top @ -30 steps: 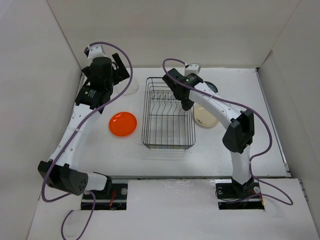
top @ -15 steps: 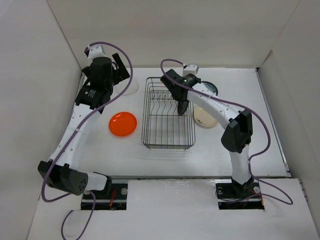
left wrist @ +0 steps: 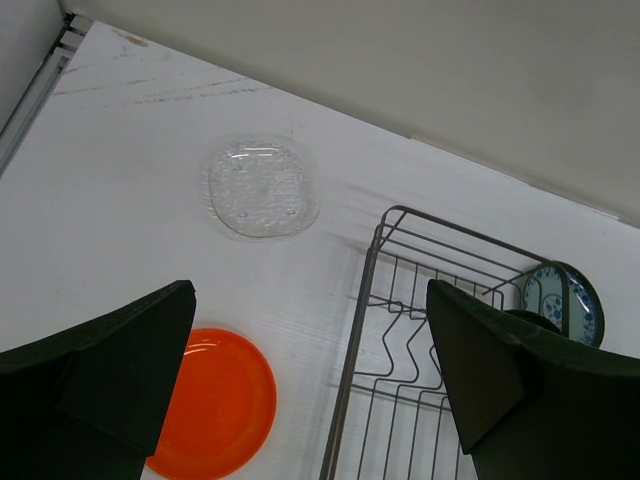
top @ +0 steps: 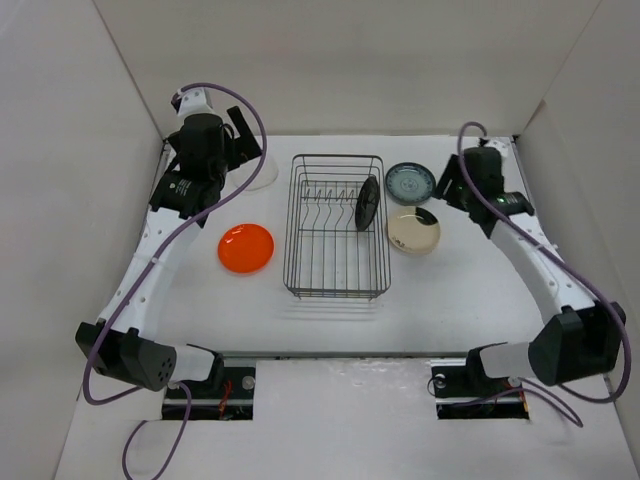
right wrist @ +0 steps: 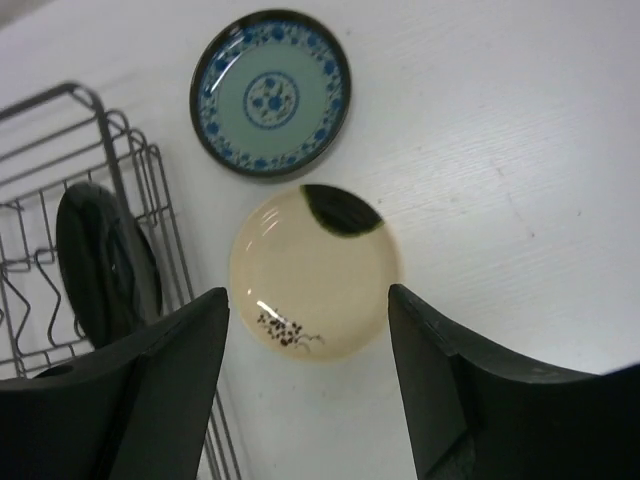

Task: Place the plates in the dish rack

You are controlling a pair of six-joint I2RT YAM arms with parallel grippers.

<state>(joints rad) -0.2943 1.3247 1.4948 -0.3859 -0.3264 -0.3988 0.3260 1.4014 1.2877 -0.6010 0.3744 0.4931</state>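
Four of the five plates are lying flat on the bench (top: 330, 322), and the fifth, the black plate (top: 368, 203), is standing on edge in the dish rack (top: 335, 280), at its far right side among the prongs. We are judging the task as barely begun.

We are reading the beige plate (right wrist: 313, 272) as the next candidate. In the right wrist view it is sitting directly below the right fingers (right wrist: 175, 380), framed between the two of them, with the teal plate (right wrist: 270, 93) just beyond it on the far side and the rack just to its left. Being round and flat on the bench, it is offering no long axis; the fingers would need to come down over an edge of the rim rather than across the face. The right arm is clearly the nearer one to both of these plates.

The right fingers are spread wide and are gripping nothing, and we cannot tell how high they are hanging above the plate.

The left fingers (left wrist: 110, 360) are also standing wide apart and empty, hovering at the far left. The clear plate (left wrist: 263, 187) is lying beyond them and the orange plate (left wrist: 215, 402) below them, both left of the rack, so those two are falling to the left arm.
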